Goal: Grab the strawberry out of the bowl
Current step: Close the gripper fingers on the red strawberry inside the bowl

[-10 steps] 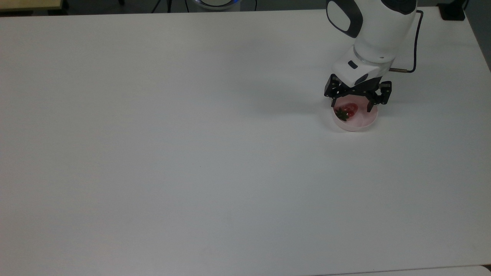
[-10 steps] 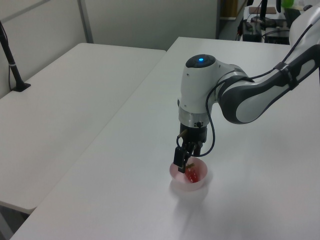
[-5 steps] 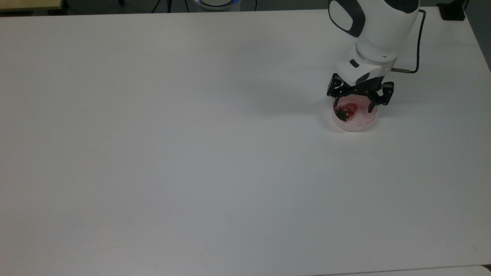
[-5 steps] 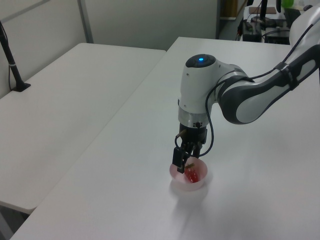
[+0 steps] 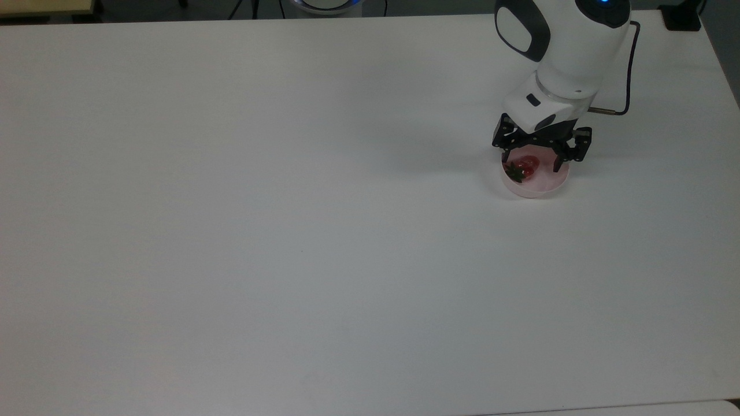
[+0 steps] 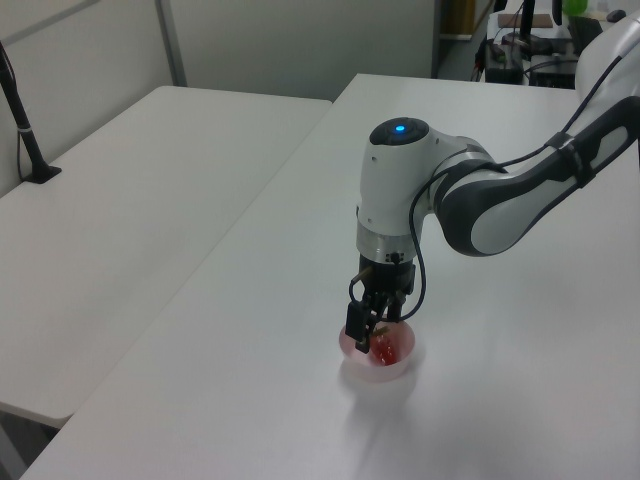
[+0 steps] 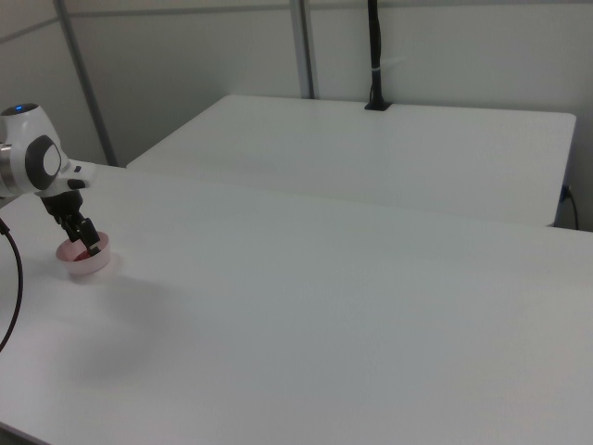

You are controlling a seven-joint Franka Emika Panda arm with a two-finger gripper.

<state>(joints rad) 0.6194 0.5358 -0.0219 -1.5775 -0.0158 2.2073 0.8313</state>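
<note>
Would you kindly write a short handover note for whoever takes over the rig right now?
Gripper: open, fingers down over the bowl, one on each side of the strawberry, not closed on it.
Strawberry: lying in the bowl, green cap toward the top view's left.
Bowl: on the white table, in the top view's upper right part.
Done: gripper brought to the fruit.
Left: close on the strawberry and lift it out of the bowl.

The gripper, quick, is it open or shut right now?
Gripper: open, jaws spread either side of the strawberry in the bowl, holding nothing.
</note>
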